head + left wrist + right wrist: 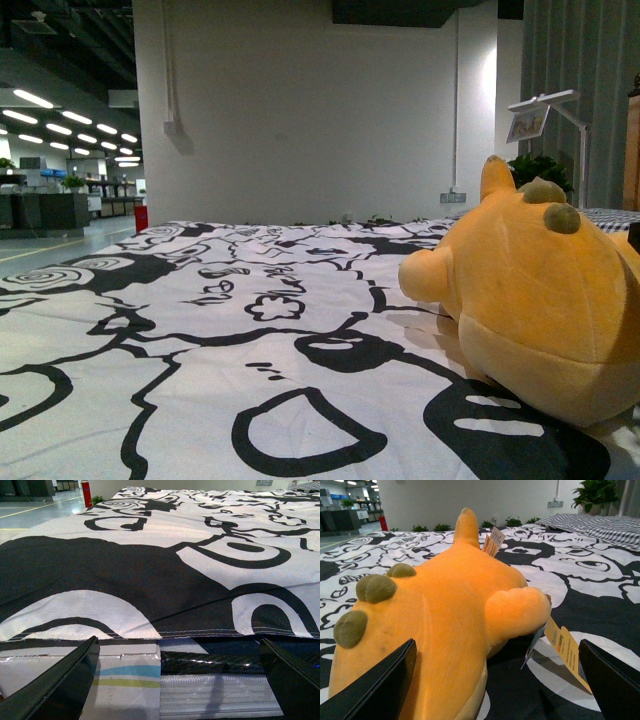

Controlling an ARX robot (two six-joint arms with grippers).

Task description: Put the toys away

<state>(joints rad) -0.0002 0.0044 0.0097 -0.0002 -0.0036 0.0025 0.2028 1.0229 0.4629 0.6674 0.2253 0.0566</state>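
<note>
An orange-yellow plush toy (545, 300) lies on the black-and-white patterned bedspread (250, 330) at the right of the front view. It has a pointed ear and olive-brown nubs. In the right wrist view the toy (445, 615) fills the near ground, with yellow paper tags (565, 650) hanging from its limb. My right gripper (495, 690) is open just behind the toy, its body partly between the fingers. My left gripper (175, 685) is open at the bedspread's (175, 565) hem, holding nothing. Only a bit of my right gripper shows in the front view.
A grey checked pillow or sheet (600, 525) lies at the far side of the bed. Under the hem sit a white striped bag (125, 680) and a dark woven surface (210, 662). A white wall (300, 100), a lamp (545, 110) and potted plants (540, 170) stand behind the bed.
</note>
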